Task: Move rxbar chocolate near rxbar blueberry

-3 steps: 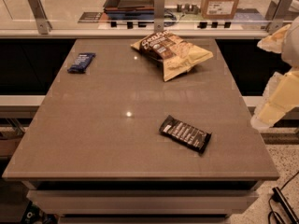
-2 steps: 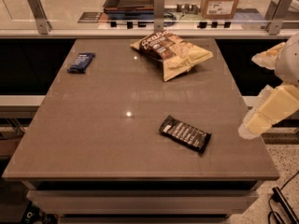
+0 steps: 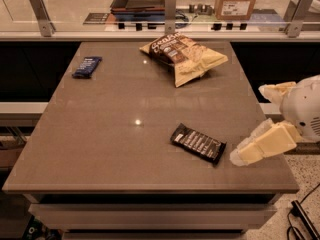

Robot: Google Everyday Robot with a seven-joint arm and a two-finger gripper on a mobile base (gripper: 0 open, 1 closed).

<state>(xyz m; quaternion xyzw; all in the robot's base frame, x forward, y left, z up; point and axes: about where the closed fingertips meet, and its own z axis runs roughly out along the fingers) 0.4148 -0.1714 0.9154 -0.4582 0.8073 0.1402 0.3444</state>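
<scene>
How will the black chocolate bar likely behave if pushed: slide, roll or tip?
The rxbar chocolate lies flat, so it would probably slide, not roll or tip. Its thin wrapper looks light and the table glossy, so it may skid or spin if nudged off-centre. The tool hovers close beside it.

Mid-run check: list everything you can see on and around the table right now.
table: one, grey-brown, centre of view
rxbar chocolate: one, black with white lettering, flat on the table's front right
rxbar blueberry: one, dark blue, table's far left
chip bag: one, tan and brown, table's far side, right of centre
cardboard box: one, brown, counter behind the table, right
metal posts: three, silver, along the far rail
gripper: one, cream, at the table's right front edge, close beside the rxbar chocolate
</scene>
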